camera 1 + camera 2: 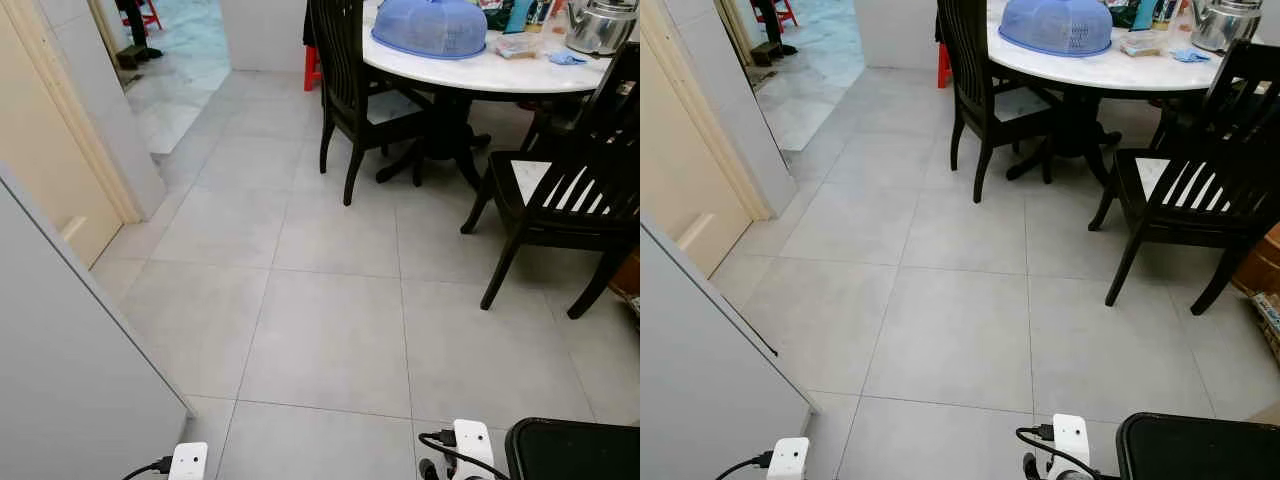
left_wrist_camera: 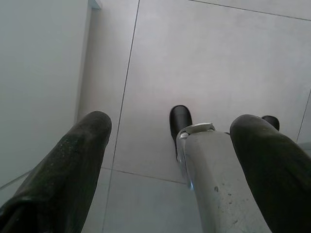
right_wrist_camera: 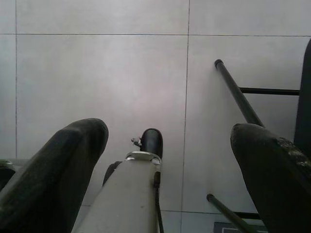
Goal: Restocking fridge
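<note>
A tall pale grey panel stands close at my left; I cannot tell whether it belongs to the fridge. No items for stocking are in sight. Both arms hang low, their white wrist housings at the bottom of the eye views. In the left wrist view my left gripper is open over grey floor tile, beside the grey panel, with nothing between its fingers. My right gripper is open too and holds nothing, pointing down at the tiles above my own leg and foot.
A round white table with a blue food cover and a kettle stands ahead on the right, with black chairs around it. A black seat is by my right side. A doorway opens far left.
</note>
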Motion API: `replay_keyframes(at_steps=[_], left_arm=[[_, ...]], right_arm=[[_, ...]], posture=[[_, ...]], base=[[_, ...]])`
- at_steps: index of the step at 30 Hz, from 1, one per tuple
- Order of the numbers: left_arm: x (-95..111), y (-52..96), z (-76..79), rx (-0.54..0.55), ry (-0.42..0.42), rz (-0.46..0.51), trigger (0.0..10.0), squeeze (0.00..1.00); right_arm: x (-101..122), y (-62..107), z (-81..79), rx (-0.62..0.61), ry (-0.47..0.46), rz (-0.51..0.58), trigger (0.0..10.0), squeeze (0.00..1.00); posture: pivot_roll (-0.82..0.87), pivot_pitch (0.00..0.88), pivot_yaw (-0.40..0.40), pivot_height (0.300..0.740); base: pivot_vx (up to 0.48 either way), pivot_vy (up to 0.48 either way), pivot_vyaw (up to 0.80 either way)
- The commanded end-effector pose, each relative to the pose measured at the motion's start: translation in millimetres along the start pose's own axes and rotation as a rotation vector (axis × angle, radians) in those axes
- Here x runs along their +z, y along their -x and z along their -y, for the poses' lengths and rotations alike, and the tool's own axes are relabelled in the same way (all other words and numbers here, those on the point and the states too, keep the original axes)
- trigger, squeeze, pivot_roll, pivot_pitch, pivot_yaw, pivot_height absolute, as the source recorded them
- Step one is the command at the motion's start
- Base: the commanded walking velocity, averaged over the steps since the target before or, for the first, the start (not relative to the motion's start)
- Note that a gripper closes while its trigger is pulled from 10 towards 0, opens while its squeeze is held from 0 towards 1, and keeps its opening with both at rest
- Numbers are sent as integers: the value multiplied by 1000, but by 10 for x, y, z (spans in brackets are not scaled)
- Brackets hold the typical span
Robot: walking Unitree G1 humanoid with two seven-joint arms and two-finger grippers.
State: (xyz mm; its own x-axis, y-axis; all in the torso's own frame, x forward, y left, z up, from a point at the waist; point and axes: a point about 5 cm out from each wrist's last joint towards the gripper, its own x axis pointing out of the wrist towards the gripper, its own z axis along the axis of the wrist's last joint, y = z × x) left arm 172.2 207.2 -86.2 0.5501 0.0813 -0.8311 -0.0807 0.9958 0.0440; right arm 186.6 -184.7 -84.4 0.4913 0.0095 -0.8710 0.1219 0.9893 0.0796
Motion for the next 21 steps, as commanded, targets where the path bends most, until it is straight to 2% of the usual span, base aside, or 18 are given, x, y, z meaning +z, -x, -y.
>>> replay_keyframes(at_steps=[1,9,21], left_arm=[[-63,14,-37,5,-20,-19,10000,0],[-89,15,-19,-2,-21,-33,10000,0],[-93,15,-24,19,2,-36,10000,0]], right_arm=[[-20,2,8,-2,-12,-1,10000,0],[4,6,19,18,53,19,10000,0],[9,6,16,30,47,19,10000,0]], posture=[[-46,0,18,740],[-48,0,12,740],[-46,0,5,740]], base=[[0,0,0],[0,0,51],[0,0,786]])
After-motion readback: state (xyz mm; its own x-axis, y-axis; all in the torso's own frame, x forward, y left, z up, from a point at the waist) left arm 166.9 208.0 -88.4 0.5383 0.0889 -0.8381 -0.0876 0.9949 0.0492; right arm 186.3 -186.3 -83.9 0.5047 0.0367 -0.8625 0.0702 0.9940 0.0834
